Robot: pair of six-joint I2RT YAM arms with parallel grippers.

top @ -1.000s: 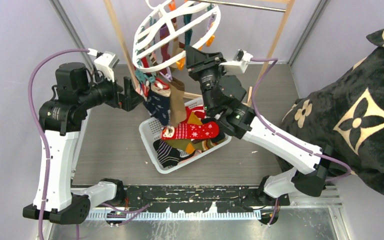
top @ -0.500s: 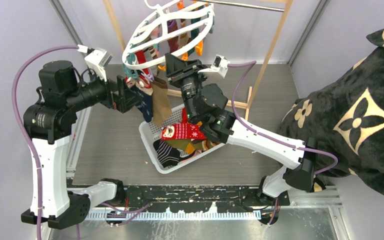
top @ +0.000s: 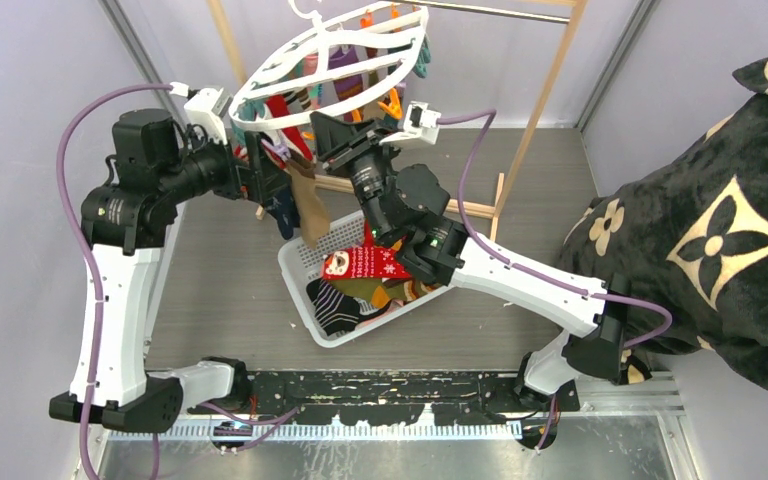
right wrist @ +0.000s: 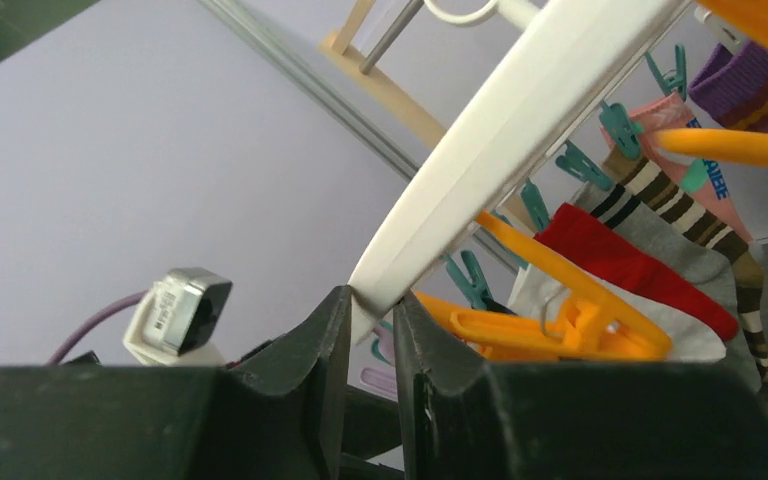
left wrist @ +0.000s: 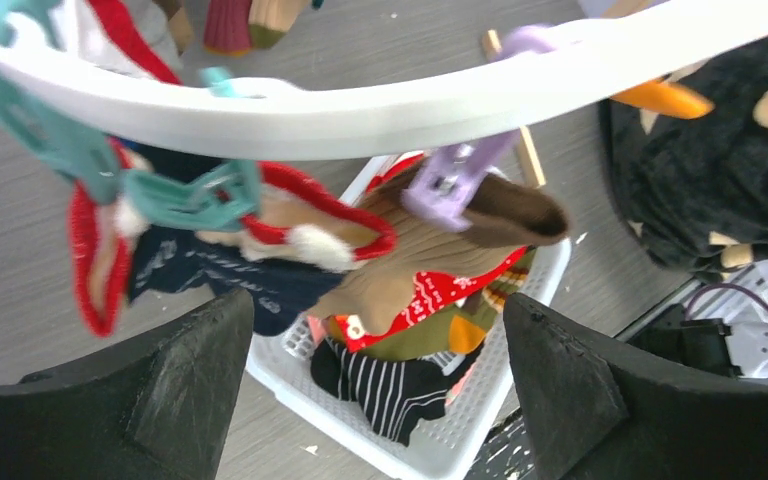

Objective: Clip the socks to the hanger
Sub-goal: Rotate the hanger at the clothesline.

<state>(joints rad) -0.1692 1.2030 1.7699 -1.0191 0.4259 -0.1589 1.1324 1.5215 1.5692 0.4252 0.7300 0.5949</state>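
Note:
The white oval hanger (top: 332,52) hangs tilted from the rack, with socks clipped under it. My right gripper (top: 326,133) is shut on its ring; in the right wrist view (right wrist: 372,308) the white ring (right wrist: 505,135) sits pinched between the jaws, beside orange pegs (right wrist: 560,322) and a red sock (right wrist: 628,265). My left gripper (top: 266,183) is open and empty below the ring (left wrist: 360,100), just short of the hanging socks. A purple peg (left wrist: 452,182) holds a brown sock (left wrist: 425,265); a teal peg (left wrist: 192,195) holds a red-rimmed sock (left wrist: 325,218). A navy sock (left wrist: 222,285) hangs beside them.
A white mesh basket (top: 298,268) under the hanger holds a red Christmas sock (top: 375,262), a black-and-white striped sock (top: 335,300) and others. The wooden rack frame (top: 520,150) stands behind. The black plush blanket (top: 720,230) fills the right side.
My right gripper has pulled the hanger ring to the left, tilting it. The clipped socks swung left with it. My left gripper stays open at about the same spot.

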